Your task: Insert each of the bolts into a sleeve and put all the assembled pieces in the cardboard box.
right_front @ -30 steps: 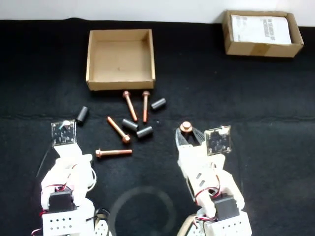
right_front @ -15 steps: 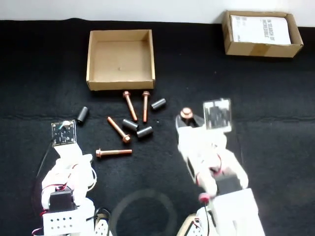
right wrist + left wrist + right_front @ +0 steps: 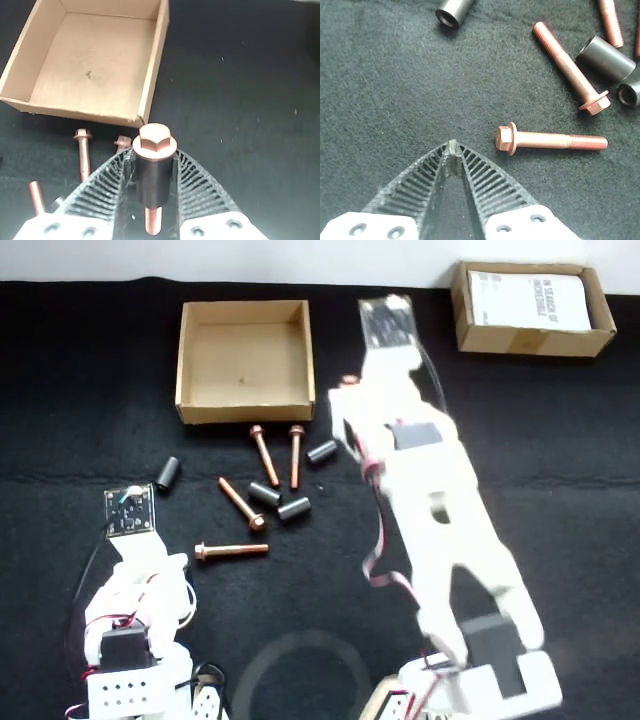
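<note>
1. The assembled piece, a bolt through a dark sleeve, sits upright, clamped in our right gripper.
2. In the high view it's just beside the cardboard box, at the right wall, not over the opening.
3. The box is empty, so nothing is delivered.
4. On the black mat in front of the box are four loose bolts and four loose sleeves, none mated.
5. Our left gripper has its fingers pressed together, holding nothing, near one bolt.
6. Our judgement: piece one needs only the drop, and four assemblies are left.

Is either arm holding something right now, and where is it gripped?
The right gripper holds a bolt already in its sleeve, clamped on the sleeve's sides below the head. The left gripper is shut on nothing.
</note>
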You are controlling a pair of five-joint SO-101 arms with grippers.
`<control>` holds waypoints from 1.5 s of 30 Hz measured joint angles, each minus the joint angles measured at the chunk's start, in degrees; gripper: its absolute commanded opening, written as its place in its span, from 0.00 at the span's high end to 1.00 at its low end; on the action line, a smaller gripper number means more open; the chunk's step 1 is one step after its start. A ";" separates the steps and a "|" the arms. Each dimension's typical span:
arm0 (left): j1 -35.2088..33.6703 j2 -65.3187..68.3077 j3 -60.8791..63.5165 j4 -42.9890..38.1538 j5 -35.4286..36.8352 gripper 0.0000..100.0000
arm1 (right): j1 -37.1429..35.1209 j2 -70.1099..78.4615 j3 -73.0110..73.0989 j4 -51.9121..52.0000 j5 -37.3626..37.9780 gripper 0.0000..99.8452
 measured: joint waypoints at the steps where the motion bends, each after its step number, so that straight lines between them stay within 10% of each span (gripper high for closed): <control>1: 0.00 0.00 0.00 0.00 0.00 0.99 | -0.44 3.25 -4.48 2.02 2.29 0.99; 23: -3.08 0.00 0.09 -3.08 0.00 0.99 | -11.08 60.66 -77.10 17.49 53.45 0.99; 31: -3.08 0.00 0.09 -3.43 0.00 0.99 | -12.40 63.30 -78.59 19.08 53.27 0.79; 45: -3.08 0.00 0.09 -3.43 0.00 0.99 | -12.40 63.21 -91.52 35.25 52.57 0.79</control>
